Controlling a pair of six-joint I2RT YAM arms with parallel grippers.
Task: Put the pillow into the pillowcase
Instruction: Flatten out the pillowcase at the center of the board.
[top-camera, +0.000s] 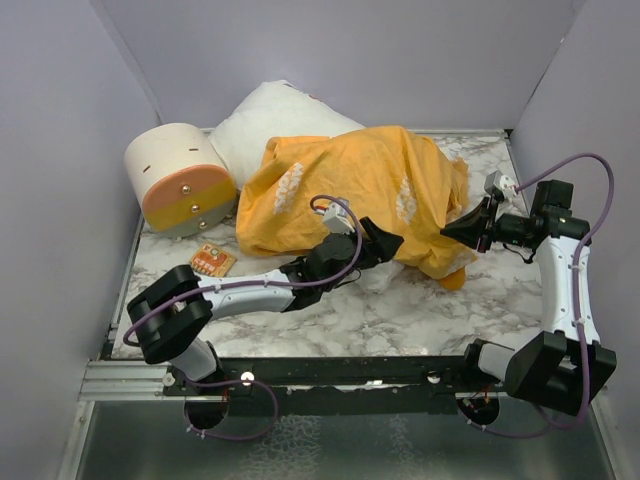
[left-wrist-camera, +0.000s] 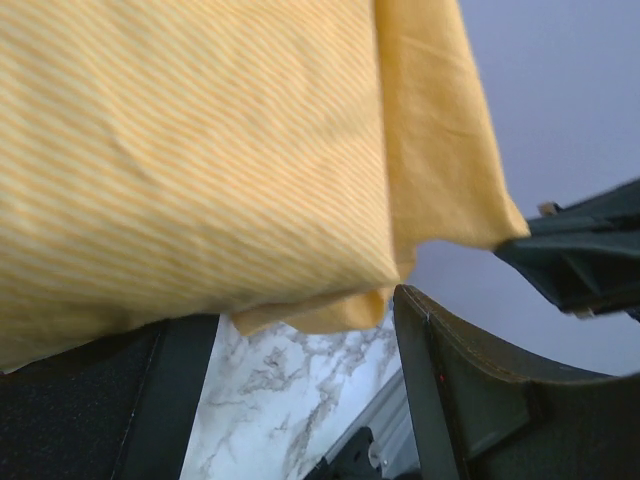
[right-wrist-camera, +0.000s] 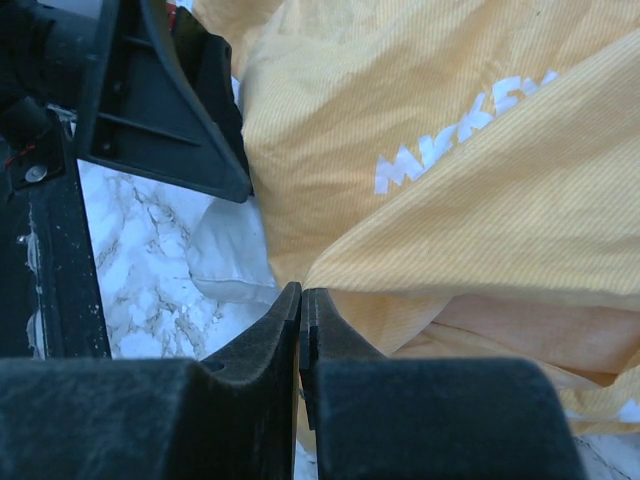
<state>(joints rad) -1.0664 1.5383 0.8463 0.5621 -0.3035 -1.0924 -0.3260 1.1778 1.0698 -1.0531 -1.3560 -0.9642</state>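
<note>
The white pillow (top-camera: 275, 118) lies at the back of the table, mostly covered by the orange-yellow pillowcase (top-camera: 350, 185) draped over it. My left gripper (top-camera: 385, 245) is at the case's near edge; in the left wrist view it (left-wrist-camera: 300, 335) is open, with the pillowcase (left-wrist-camera: 200, 150) hanging over and between its fingers. My right gripper (top-camera: 458, 230) is at the case's right end; in the right wrist view it (right-wrist-camera: 301, 300) is shut, pinching a fold of the pillowcase (right-wrist-camera: 480, 200) with white lettering. A white pillow corner (right-wrist-camera: 225, 255) shows below the fabric.
A cream-and-orange cylinder (top-camera: 180, 180) lies at the back left against the pillow. A small orange packet (top-camera: 213, 262) lies on the marble table (top-camera: 400, 310). Grey walls enclose three sides; a metal rail (top-camera: 300, 372) runs along the front edge.
</note>
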